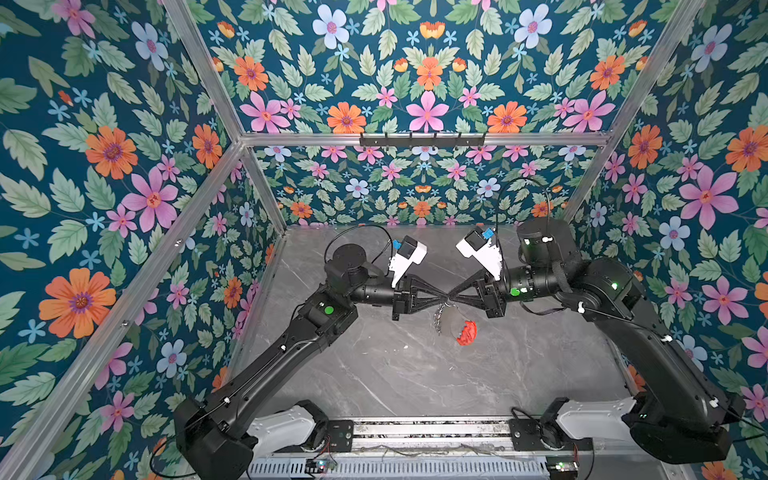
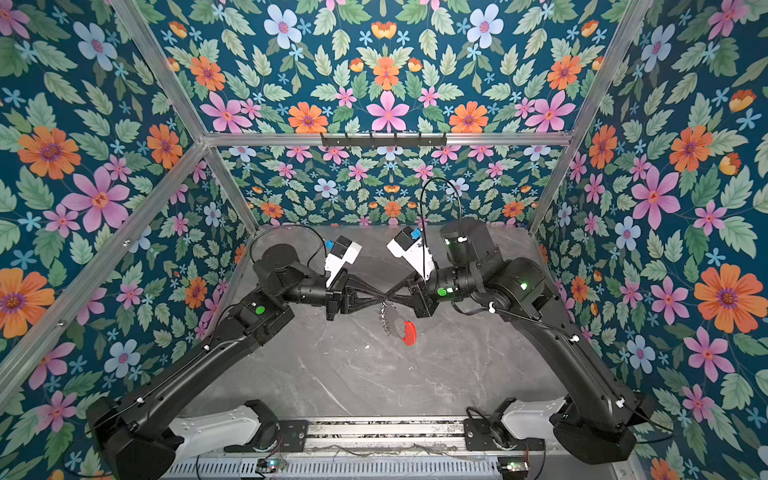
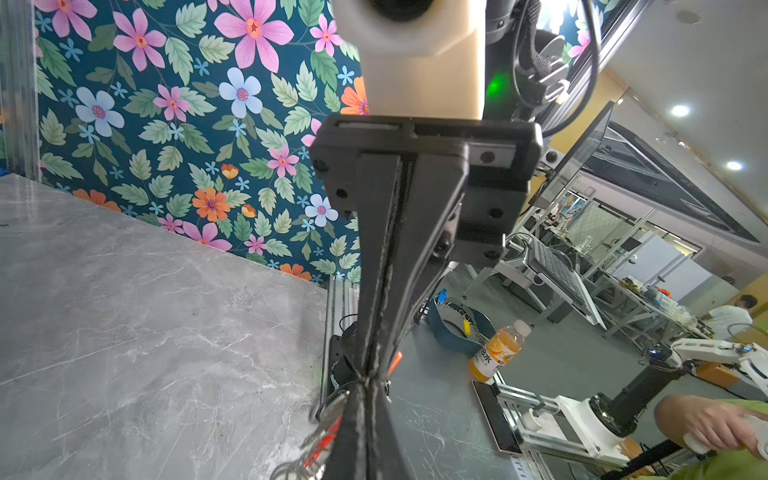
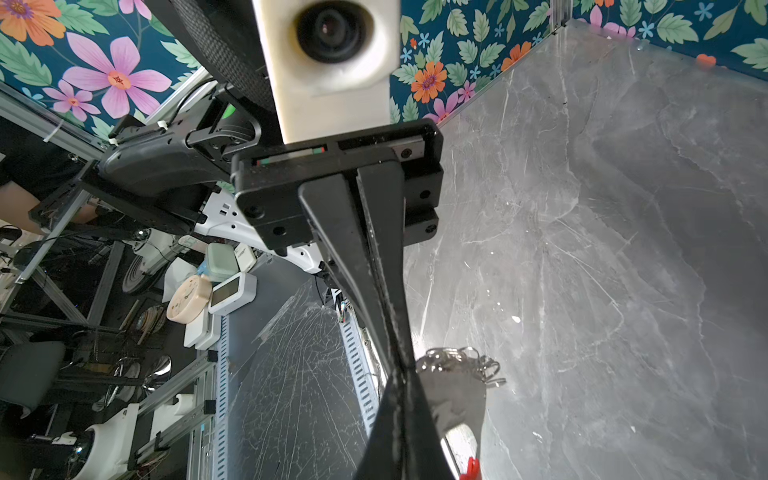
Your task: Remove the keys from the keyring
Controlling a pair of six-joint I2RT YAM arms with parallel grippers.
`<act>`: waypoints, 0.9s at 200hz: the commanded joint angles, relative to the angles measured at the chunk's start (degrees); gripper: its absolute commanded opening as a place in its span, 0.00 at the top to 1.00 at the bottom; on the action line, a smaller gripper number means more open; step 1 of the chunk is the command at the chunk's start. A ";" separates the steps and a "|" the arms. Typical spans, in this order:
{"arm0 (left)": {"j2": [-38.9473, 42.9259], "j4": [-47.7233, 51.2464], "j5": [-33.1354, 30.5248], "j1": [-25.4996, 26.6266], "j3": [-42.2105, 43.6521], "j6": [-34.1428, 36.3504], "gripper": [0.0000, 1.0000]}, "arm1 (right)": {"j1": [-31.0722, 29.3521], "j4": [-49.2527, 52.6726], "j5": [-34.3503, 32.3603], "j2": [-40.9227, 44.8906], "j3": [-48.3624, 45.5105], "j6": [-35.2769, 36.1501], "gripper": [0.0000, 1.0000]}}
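Top views: left gripper (image 1: 444, 298) and right gripper (image 1: 453, 297) tip to tip at frame centre, keyring (image 1: 454, 325) hanging just below.
Both sets of jaws are pressed together. Right looks pinched on the keyring's top edge; left nips in by the loops (image 4: 461, 358), can't tell on what. Key too small to make out. Keyring looks clear of the table (image 1: 374, 374), red strip at its lower right. My call: I hold left firm, open right to let go without twisting, and watch for slip.
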State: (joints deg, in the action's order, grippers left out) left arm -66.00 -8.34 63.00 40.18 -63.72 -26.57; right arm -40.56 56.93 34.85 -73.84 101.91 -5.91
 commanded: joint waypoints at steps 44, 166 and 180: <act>4.57 -8.97 -3.92 0.16 3.65 1.63 1.00 | -0.37 -12.00 1.28 3.87 -6.31 -3.25 0.87; 9.16 -8.71 -15.77 0.14 3.25 5.81 1.00 | -0.33 -25.22 -3.17 16.10 -21.77 -3.74 0.58; 9.22 -9.73 -15.42 0.13 3.17 5.28 1.00 | -0.38 -25.42 -3.21 16.21 -22.68 -3.50 0.57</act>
State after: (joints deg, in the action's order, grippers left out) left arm -57.12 -13.80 49.23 40.29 -60.38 -20.88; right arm -40.86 34.26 32.45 -57.84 80.29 -10.31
